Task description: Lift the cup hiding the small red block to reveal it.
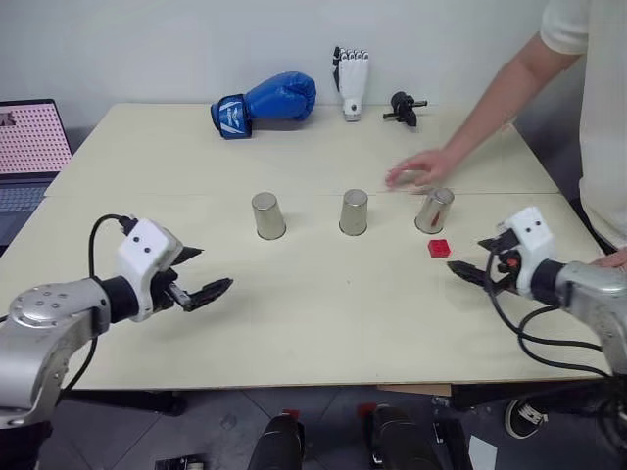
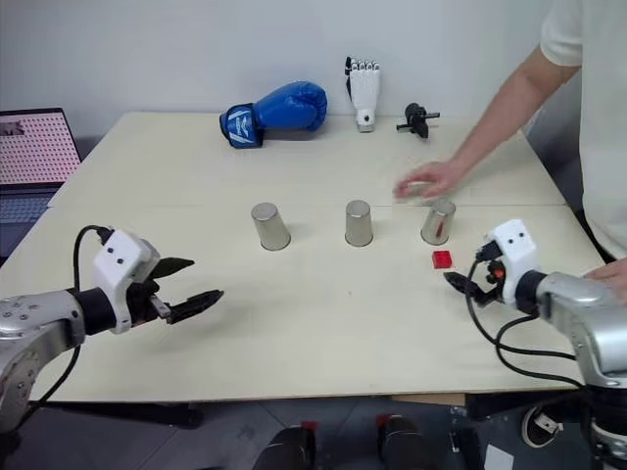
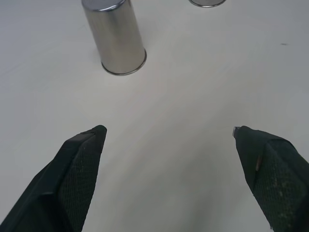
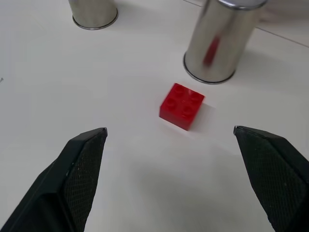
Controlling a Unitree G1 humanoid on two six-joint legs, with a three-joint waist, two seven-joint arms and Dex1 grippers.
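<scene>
Here, small red block [image 4: 182, 106] (uncovered) beside right cup [image 4: 219, 41].

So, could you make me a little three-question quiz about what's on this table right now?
1. How many silver cups stand upside down on the table?
2. True or false: the small red block is hidden under a cup.
3. The block lies nearest which cup: A the robot's left, B middle, C the robot's right?

Key: 1. three; 2. false, it lies uncovered; 3. C, beside the person's hand.
</scene>
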